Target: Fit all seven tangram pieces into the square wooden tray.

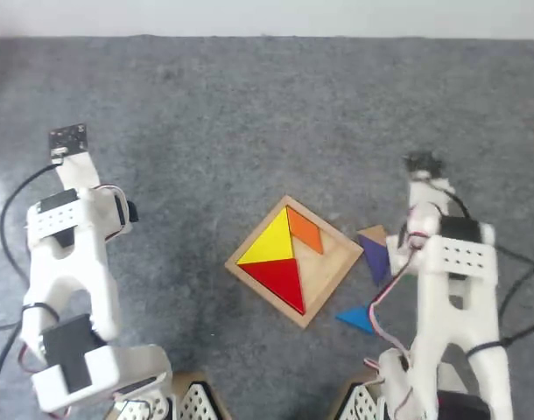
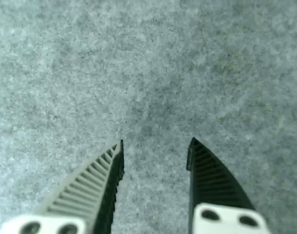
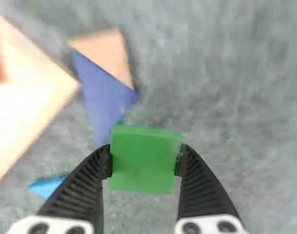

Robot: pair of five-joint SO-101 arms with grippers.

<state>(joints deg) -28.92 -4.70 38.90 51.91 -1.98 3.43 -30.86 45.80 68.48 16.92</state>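
Observation:
The square wooden tray (image 1: 330, 271) sits at the table's middle, turned like a diamond, holding a yellow triangle (image 1: 269, 241), a red triangle (image 1: 281, 278) and an orange piece (image 1: 305, 231). Right of it lie a tan triangle (image 1: 370, 235), a purple piece (image 1: 375, 258) and a blue triangle (image 1: 356, 318). In the right wrist view my right gripper (image 3: 143, 161) is shut on a green square (image 3: 143, 158), held just right of the purple piece (image 3: 103, 97), with the tan triangle (image 3: 105, 51), tray corner (image 3: 27, 97) and blue triangle (image 3: 46, 186) nearby. My left gripper (image 2: 156, 148) is open over bare carpet.
Grey carpet covers the table. The left arm (image 1: 70, 236) stands at the far left, well away from the tray. The right arm (image 1: 446, 262) stands just right of the loose pieces. A pale wall strip runs along the back edge.

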